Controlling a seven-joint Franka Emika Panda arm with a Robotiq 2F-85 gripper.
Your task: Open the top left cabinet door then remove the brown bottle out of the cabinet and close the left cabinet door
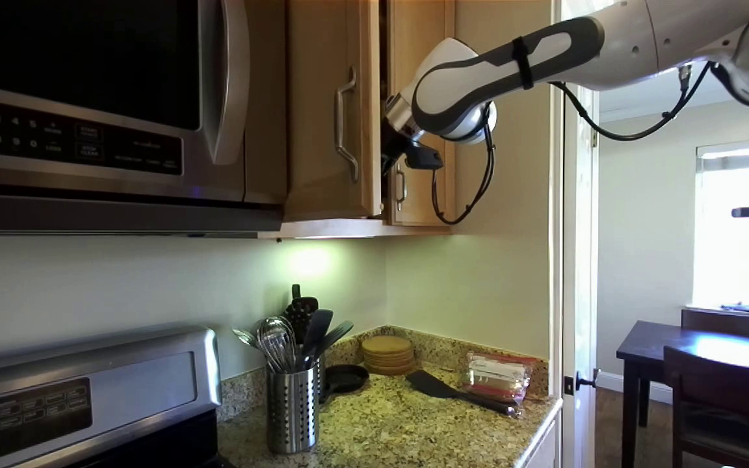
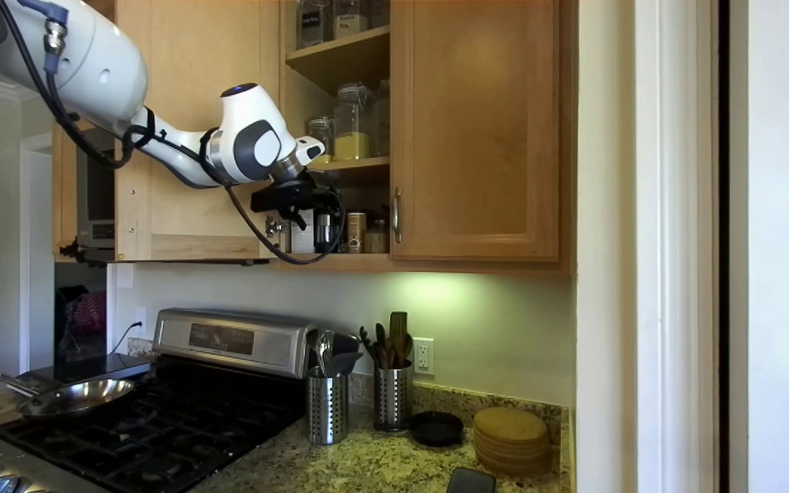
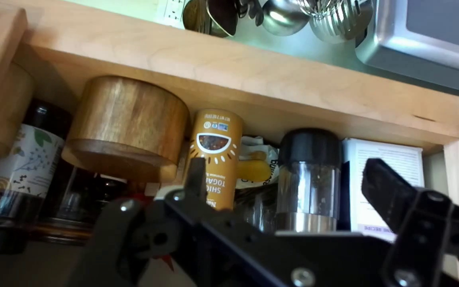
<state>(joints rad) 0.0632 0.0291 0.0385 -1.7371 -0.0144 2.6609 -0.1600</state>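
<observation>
Above the granite counter [image 2: 367, 472], the top left cabinet door [image 2: 196, 68] stood open. Inside the cabinet [image 3: 249, 65], the brown bottle [image 3: 215, 167] showed "SHIC" and "TOGA"; the gripper [image 3: 284, 171] gaped wide, holding nothing.

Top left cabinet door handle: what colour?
Silver; the handle shows best in an exterior view.

Pale walls [image 1: 498, 279] — one with a greenish glow [image 1: 310, 261] — and a dark table [image 1: 651, 341], dark chair [image 1: 725, 387], bright window [image 1: 742, 185].

The speckled counter [image 1: 387, 432] carries utensil holders [image 1: 292, 413], stacked discs [image 1: 389, 355], a pan [image 1: 345, 378], spatula [image 1: 438, 388] and packet [image 1: 498, 378].
</observation>
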